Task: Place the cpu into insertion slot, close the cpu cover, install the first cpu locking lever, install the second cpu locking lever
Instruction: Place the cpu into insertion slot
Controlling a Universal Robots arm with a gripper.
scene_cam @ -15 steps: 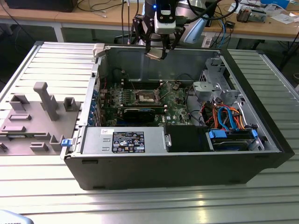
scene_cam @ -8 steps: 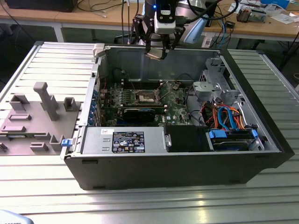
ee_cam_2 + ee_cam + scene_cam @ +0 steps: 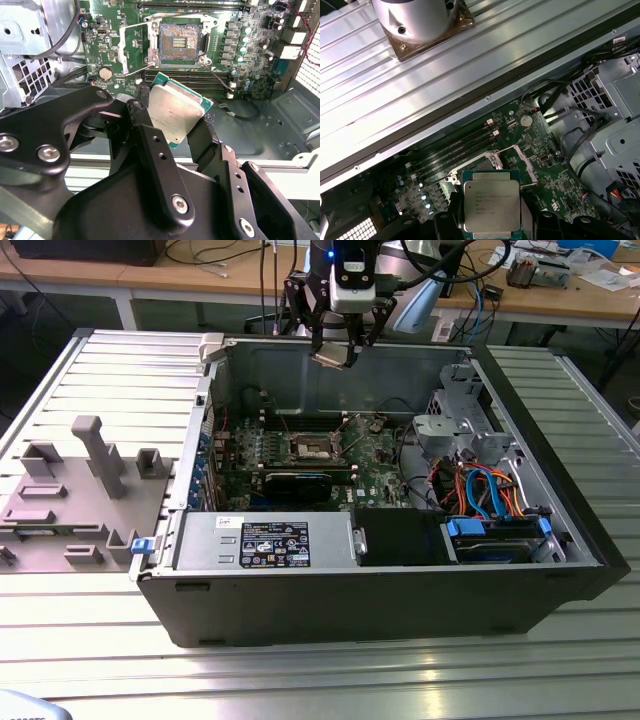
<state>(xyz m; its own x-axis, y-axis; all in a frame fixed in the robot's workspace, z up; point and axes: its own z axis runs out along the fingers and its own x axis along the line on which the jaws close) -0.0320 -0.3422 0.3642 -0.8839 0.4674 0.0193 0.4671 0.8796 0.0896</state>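
My gripper (image 3: 336, 348) hangs above the open computer case, near its back wall, shut on the cpu (image 3: 330, 358). In both wrist views the cpu (image 3: 175, 112) (image 3: 491, 205) is a square chip with a silver top and green edge, pinched between the black fingers (image 3: 150, 145). It is tilted and well above the green motherboard (image 3: 375, 468). The insertion slot (image 3: 180, 42) (image 3: 315, 447) lies bare below, its dark contact field exposed. The cpu cover (image 3: 131, 49) stands swung open beside the slot as a thin silver frame.
A power supply (image 3: 265, 540) fills the case's front. A drive cage with orange and blue cables (image 3: 485, 490) sits at the exterior view's right. A round coin battery (image 3: 105, 73) lies near the slot. A grey parts fixture (image 3: 90, 475) rests outside the case.
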